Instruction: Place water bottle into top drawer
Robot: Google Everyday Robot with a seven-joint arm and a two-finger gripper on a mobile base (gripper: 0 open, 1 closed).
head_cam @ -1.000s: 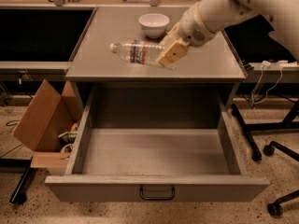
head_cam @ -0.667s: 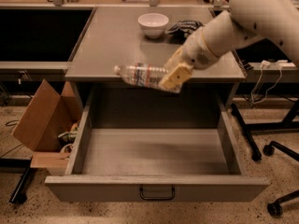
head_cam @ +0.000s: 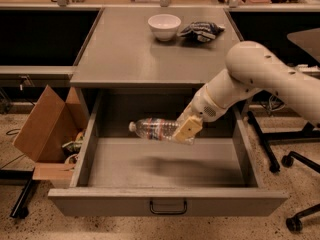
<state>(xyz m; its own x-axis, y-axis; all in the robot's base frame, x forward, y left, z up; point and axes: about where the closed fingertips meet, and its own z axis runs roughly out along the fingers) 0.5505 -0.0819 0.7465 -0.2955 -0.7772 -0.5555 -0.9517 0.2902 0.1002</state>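
One water bottle [head_cam: 152,129] is held lying sideways, its cap pointed toward the cardboard box [head_cam: 42,124], by the gripper [head_cam: 186,129], which is clamped on its base end. It is suspended inside the open top drawer [head_cam: 170,202], above the floor. A white bowl [head_cam: 164,25] and a snack bag [head_cam: 201,30] are set on the cabinet top [head_cam: 130,54].

Cannot see right end of water bottle [head_cam: 152,128], covered by tool [head_cam: 186,130] clamped on it over open top drawer [head_cam: 165,201]. Cannot read bottle label. Cannot follow arm [head_cam: 270,76] past right edge. Cannot identify small clutter [head_cam: 74,146] inside cardboard box [head_cam: 42,126], near left.
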